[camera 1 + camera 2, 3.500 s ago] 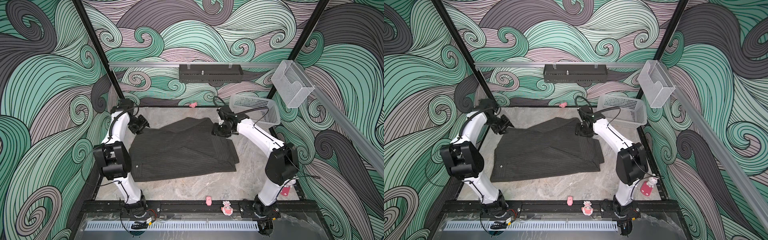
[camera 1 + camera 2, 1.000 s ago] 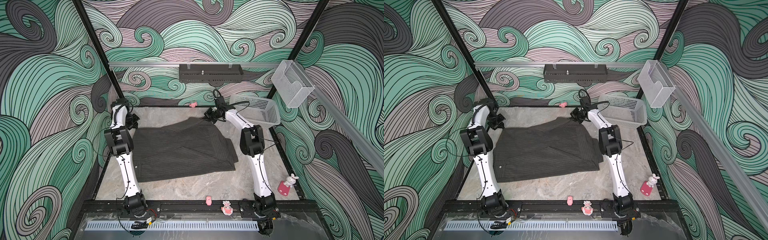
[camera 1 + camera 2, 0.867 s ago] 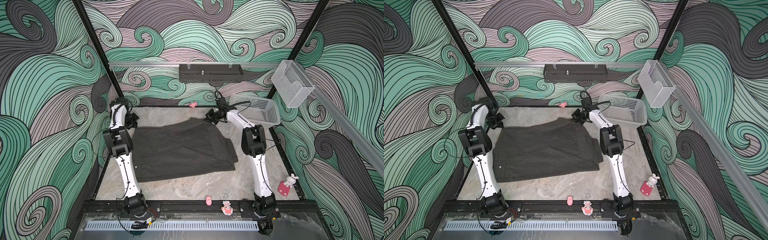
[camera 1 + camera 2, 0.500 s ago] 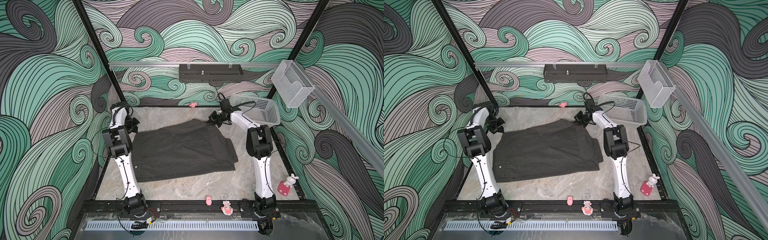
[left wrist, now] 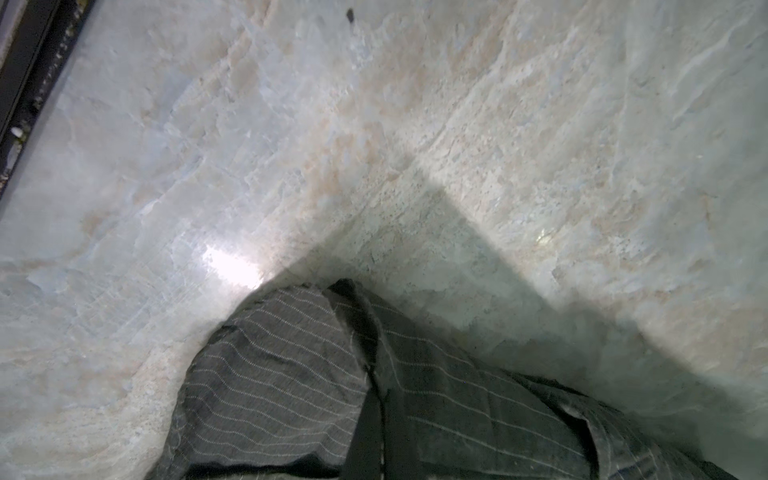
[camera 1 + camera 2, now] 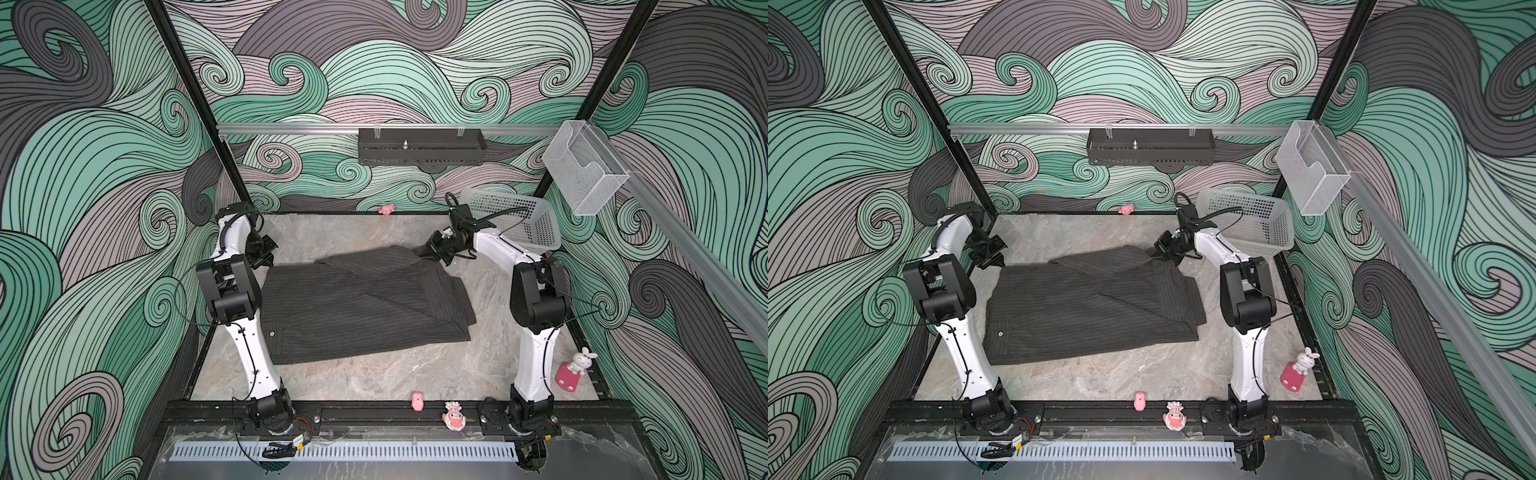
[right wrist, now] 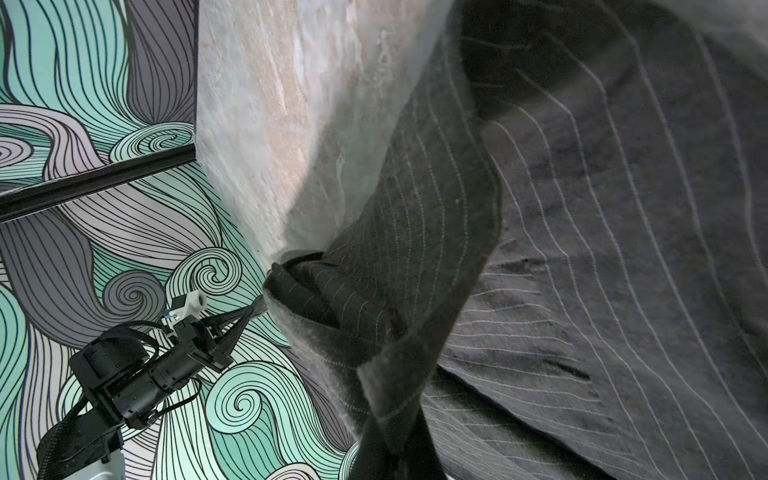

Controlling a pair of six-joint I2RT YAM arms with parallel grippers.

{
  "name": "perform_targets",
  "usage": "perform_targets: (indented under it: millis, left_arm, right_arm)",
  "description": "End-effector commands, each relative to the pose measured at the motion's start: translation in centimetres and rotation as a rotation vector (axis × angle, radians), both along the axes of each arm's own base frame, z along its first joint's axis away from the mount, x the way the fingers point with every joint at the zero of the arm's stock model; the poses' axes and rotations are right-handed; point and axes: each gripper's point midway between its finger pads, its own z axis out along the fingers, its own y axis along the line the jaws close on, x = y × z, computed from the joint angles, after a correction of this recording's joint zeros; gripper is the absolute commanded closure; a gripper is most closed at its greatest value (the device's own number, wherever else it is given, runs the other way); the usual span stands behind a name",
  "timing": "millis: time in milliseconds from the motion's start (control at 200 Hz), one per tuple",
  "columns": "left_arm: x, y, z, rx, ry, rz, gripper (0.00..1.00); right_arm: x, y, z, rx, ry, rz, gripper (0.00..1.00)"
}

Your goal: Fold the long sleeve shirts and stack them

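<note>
In both top views, the dark pinstriped shirt [image 6: 361, 307] [image 6: 1092, 307] lies partly folded mid-table [image 6: 374, 374], its far corners pinched by the left gripper [image 6: 266, 259] and right gripper [image 6: 426, 251]. The left wrist view shows striped cloth clamped above the marble. The right wrist view shows a bunched corner gripped tight.

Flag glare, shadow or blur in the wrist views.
Left wrist view: a blown-out glare spot on the marble tabletop beside the pinstriped shirt, and an angular shadow. Right wrist view: the shirt's nearest fold is soft and its edge against the tabletop smeared; wall pattern is sharp.
</note>
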Motion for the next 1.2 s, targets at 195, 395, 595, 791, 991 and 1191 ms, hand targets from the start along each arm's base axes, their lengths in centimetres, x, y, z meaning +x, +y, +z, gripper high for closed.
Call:
perform_targets:
  millis: [195, 395, 595, 791, 991, 1191]
  left_arm:
    - [-4.3, -0.1, 1.3, 0.042, 0.030, -0.013, 1.00]
    - [-7.2, -0.5, -0.1, 0.049, 0.095, -0.022, 1.00]
    - [-8.5, -0.6, -1.2, 0.055, 0.142, -0.025, 1.00]
    - [-8.7, -0.5, -0.9, 0.065, 0.148, -0.028, 1.00]
    - [-8.0, -0.5, 0.8, 0.069, 0.097, -0.023, 1.00]
    - [-8.9, -0.4, -0.9, 0.068, 0.163, -0.028, 1.00]
  right_arm:
    - [-5.2, -1.8, 0.6, -0.034, 0.020, 0.052, 1.00]
    - [-8.1, -2.7, -1.0, -0.062, 0.067, 0.078, 1.00]
    - [-10.1, -3.0, -2.5, -0.074, 0.103, 0.096, 1.00]
    - [-11.2, -3.1, -2.0, -0.067, 0.110, 0.109, 1.00]
    - [-11.4, -3.0, 0.4, -0.052, 0.080, 0.114, 1.00]
    - [-11.8, -3.3, -0.1, -0.068, 0.094, 0.111, 0.99]
